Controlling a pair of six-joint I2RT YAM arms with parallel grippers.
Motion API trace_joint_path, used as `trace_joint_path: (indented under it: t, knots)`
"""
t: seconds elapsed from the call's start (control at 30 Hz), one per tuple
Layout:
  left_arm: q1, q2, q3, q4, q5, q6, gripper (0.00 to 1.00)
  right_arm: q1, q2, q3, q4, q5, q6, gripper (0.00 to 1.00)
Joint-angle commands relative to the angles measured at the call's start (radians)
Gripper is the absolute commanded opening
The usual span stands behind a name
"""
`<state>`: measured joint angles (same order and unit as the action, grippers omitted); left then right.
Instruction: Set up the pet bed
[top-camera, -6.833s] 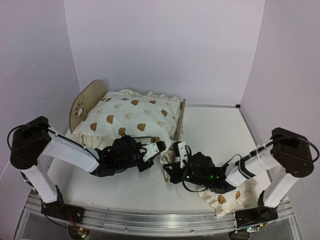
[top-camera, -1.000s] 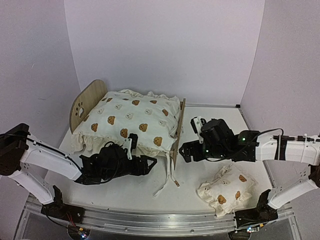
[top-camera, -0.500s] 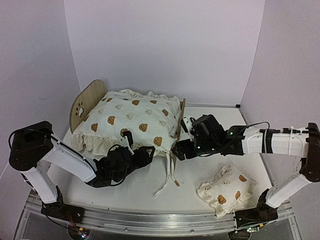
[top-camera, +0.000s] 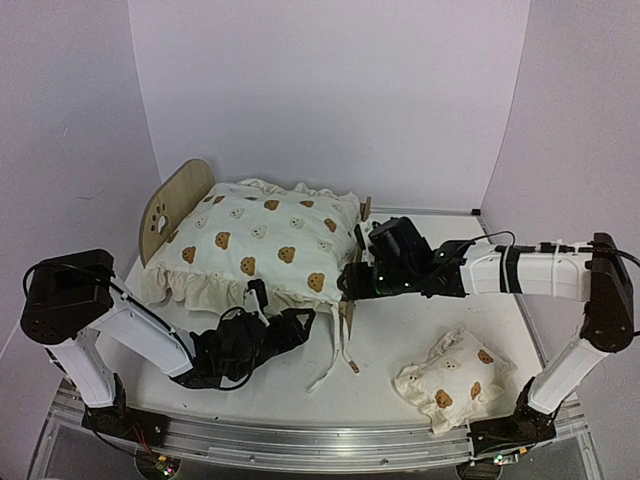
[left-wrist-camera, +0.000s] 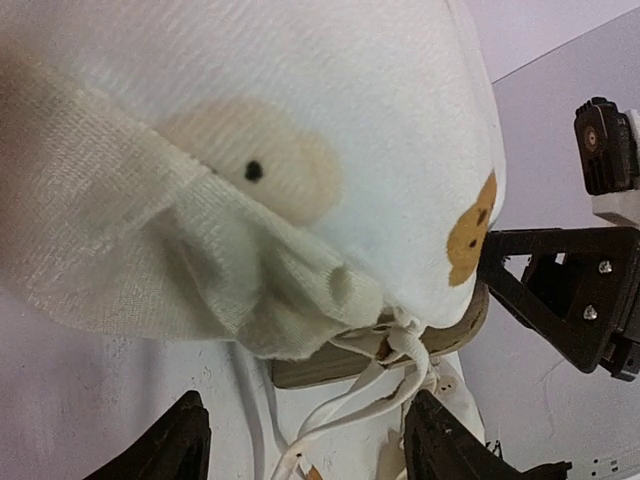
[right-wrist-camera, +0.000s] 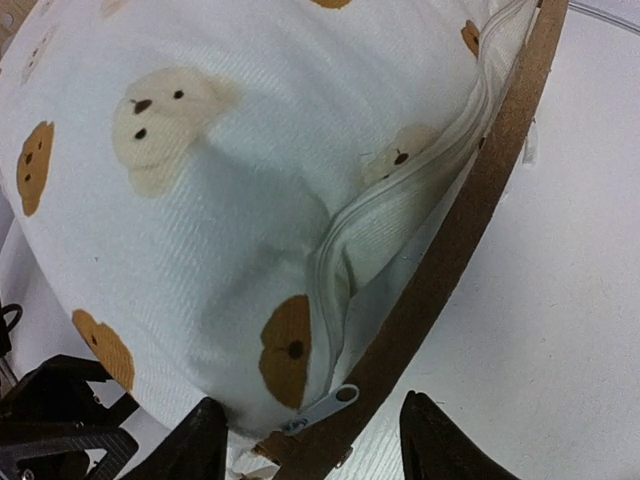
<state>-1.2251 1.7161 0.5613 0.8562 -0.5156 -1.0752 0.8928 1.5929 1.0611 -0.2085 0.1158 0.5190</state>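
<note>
The pet bed has a light-wood headboard at the left and a low footboard. A large cream bear-print cushion fills it and hides the base. My left gripper sits low in front of the cushion's near corner. Its jaws are open in the left wrist view, with the cushion's white ties hanging between them below the footboard end. My right gripper is at the footboard's near end. It is open astride the footboard and the zipper pull.
A small cream bear-print pillow lies on the white table at the front right. The ties trail across the table in front of the footboard. The two grippers are close together at the bed's near corner.
My right gripper has moved left and up to the footboard's near end, its jaws narrowing. My left gripper rose toward the cushion corner, then dropped back slightly.
</note>
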Motion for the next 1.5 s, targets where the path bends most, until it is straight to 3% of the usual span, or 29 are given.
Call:
trace_joint_path:
  t: [0.0, 0.1, 0.3, 0.47, 0.67, 0.8, 0.93, 1.03, 1.13, 1.27, 1.37, 1.47]
  knots:
    - [0.01, -0.002, 0.001, 0.044, -0.021, 0.002, 0.62, -0.005, 0.033, 0.063, 0.041, 0.04, 0.039, 0.52]
    - [0.059, 0.001, 0.011, 0.049, 0.011, -0.027, 0.52, -0.005, 0.036, 0.062, 0.043, 0.032, 0.036, 0.45]
    - [0.072, 0.051, 0.049, 0.06, 0.024, -0.103, 0.55, -0.005, 0.028, 0.054, 0.052, 0.015, 0.022, 0.39]
    - [0.078, 0.098, 0.077, 0.07, 0.048, -0.126, 0.5, -0.005, 0.021, 0.048, 0.064, -0.003, 0.021, 0.35]
    - [0.078, 0.122, 0.087, 0.162, 0.046, -0.078, 0.66, -0.005, 0.019, 0.047, 0.067, -0.016, 0.019, 0.35]
    - [0.086, 0.133, 0.105, 0.178, 0.036, -0.07, 0.66, -0.006, 0.015, 0.045, 0.069, -0.022, 0.018, 0.34]
    - [0.107, 0.157, 0.101, 0.23, 0.005, -0.073, 0.5, -0.005, 0.005, 0.039, 0.078, -0.029, 0.027, 0.33]
    - [0.116, 0.167, 0.107, 0.252, 0.019, -0.054, 0.25, -0.005, 0.001, 0.03, 0.081, -0.017, 0.042, 0.33]
    - [0.116, 0.171, 0.092, 0.251, 0.042, -0.063, 0.08, -0.005, -0.019, 0.017, 0.071, 0.031, 0.061, 0.42]
    - [0.112, 0.135, 0.045, 0.249, 0.114, -0.016, 0.0, -0.005, -0.029, 0.01, 0.061, 0.048, 0.08, 0.48]
    - [0.099, 0.09, 0.009, 0.239, 0.185, 0.069, 0.0, -0.005, -0.008, 0.015, 0.062, 0.027, 0.095, 0.38]
    - [0.084, 0.018, -0.004, 0.117, 0.235, 0.142, 0.0, -0.005, 0.015, 0.018, 0.066, 0.047, 0.11, 0.26]
